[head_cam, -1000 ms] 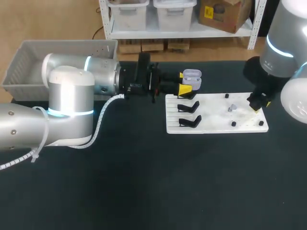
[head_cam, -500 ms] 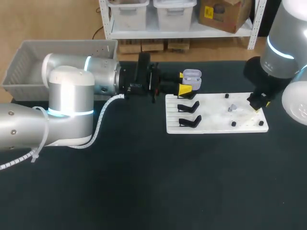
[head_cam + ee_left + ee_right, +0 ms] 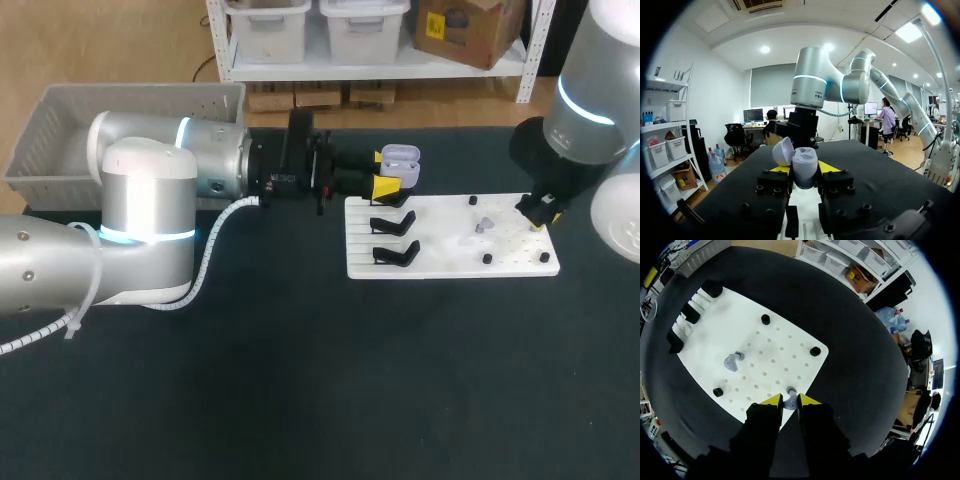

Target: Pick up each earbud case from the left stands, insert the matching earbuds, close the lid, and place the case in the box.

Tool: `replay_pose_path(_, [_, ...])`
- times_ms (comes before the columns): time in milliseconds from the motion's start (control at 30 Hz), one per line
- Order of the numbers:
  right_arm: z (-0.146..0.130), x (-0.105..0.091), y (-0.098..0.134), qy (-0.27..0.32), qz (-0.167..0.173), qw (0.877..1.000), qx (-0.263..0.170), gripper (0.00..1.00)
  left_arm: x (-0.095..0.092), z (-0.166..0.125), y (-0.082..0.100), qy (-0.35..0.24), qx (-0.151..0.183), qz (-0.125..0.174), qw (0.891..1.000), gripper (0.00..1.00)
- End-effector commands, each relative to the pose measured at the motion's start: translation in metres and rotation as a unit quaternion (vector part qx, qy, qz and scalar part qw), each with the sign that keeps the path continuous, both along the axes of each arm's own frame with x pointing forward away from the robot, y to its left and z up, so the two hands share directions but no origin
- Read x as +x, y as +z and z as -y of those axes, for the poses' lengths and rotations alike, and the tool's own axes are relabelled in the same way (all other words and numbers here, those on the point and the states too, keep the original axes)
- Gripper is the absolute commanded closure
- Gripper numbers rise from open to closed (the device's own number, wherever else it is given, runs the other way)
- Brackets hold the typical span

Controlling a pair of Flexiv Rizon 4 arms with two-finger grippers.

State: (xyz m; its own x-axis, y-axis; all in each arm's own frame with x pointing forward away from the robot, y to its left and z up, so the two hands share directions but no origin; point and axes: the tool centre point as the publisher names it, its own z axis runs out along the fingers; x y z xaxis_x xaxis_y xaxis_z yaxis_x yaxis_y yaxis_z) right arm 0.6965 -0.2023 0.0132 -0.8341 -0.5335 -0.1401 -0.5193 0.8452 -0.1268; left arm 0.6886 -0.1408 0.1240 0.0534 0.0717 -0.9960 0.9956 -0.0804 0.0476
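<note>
Left gripper [image 3: 386,184]: We see it level above the table [image 3: 300,380], at the far left corner of the board [image 3: 450,240]. It is clamped on the earbud case, with one yellow tip pressing each side.
Earbud case [image 3: 400,163]: Held in the left gripper, just past the board's far left corner. The left wrist view shows it [image 3: 804,169] upright between the two tips. We cannot tell whether it touches a stand.
Lid [image 3: 782,151]: Open, hinged back to one side of the case body.
Right gripper [image 3: 540,212]: It points down at the board's right edge, directly over the edge earbud. It grips that earbud.
Edge earbud [image 3: 789,400]: A pale grey piece on the board, close to the edge nearest the right arm, directly at the right gripper [image 3: 790,400].
Middle earbud [image 3: 483,225]: It lies on the board's inner area, well apart from the right gripper. The right wrist view shows it [image 3: 731,361] beside a small post.
Stands [image 3: 393,222]: Black holders in a row along the board's left end. Two are in plain sight in the head view, and both are empty.
Pegs [image 3: 765,319]: Short black studs on the board. We count three in the right wrist view.
Box [image 3: 130,92]: A grey bin at the far left of the table, behind the left arm [image 3: 150,180] and well apart from the board.
Right arm [image 3: 810,90]: In the left wrist view it stands ahead of the held case.
</note>
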Motion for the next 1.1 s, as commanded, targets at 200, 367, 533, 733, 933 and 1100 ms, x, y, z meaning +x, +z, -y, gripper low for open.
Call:
replay_pose_path(200, [-0.007,-0.021,0.032,-0.010,0.026,1.000,-0.012,1.00,0.001,0.000,0.000,0.000,0.000,0.000,1.000,1.00])
replay_pose_path(367, [-0.023,-0.035,0.063,-0.024,0.040,0.998,-0.031,1.00,0.001,0.000,0.000,0.000,0.000,0.000,1.000,1.00])
replay_pose_path(533, [-0.045,-0.051,0.099,-0.111,0.036,0.993,-0.022,1.00,0.001,0.000,0.000,0.000,0.000,0.000,1.000,1.00])
replay_pose_path(733, [-0.074,-0.071,0.124,-0.197,0.038,0.980,0.002,1.00,0.001,0.000,0.000,0.000,0.000,0.000,1.000,1.00])
replay_pose_path(933, [-0.087,-0.083,0.124,-0.207,0.047,0.977,0.010,1.00,0.001,0.000,0.000,0.000,0.000,0.000,1.000,1.00])
replay_pose_path(1100, [-0.087,-0.083,0.124,-0.207,0.047,0.977,0.010,1.00,0.001,0.000,0.000,0.000,0.000,0.000,1.000,1.00])
